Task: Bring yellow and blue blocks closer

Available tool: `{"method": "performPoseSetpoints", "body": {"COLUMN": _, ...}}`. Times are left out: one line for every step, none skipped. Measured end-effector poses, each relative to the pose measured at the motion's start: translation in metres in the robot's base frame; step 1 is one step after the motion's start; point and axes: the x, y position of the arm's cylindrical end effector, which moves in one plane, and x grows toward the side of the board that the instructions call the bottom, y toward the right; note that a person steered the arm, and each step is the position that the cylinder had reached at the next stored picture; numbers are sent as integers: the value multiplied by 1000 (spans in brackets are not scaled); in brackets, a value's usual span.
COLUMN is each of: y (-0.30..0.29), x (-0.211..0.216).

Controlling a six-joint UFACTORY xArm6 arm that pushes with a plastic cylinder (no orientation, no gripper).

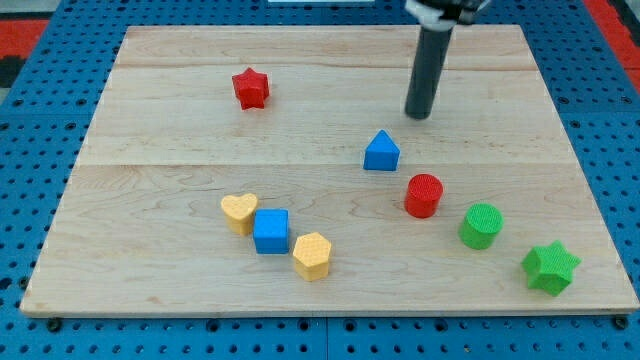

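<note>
A yellow heart block (238, 212) lies at the lower left of the wooden board, touching a blue cube (271, 231) on its right. A yellow hexagon block (312, 255) sits just right of and below the cube, close to it. A blue triangular block (381, 151) stands apart near the board's middle. My tip (418, 114) is above and to the right of the blue triangular block, a short gap away, touching no block.
A red star (250, 88) lies at the upper left. A red cylinder (424, 195), a green cylinder (481, 225) and a green star (550, 267) run in a line toward the lower right corner. The board (150, 150) rests on blue pegboard.
</note>
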Motion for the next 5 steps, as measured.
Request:
{"method": "performPoseSetpoints", "body": {"y": -40, "x": 53}}
{"method": "performPoseSetpoints", "body": {"y": -91, "x": 74}}
{"method": "performPoseSetpoints", "body": {"y": -121, "x": 97}}
{"method": "performPoseSetpoints", "body": {"y": -94, "x": 68}}
{"method": "performPoseSetpoints", "body": {"y": 3, "x": 27}}
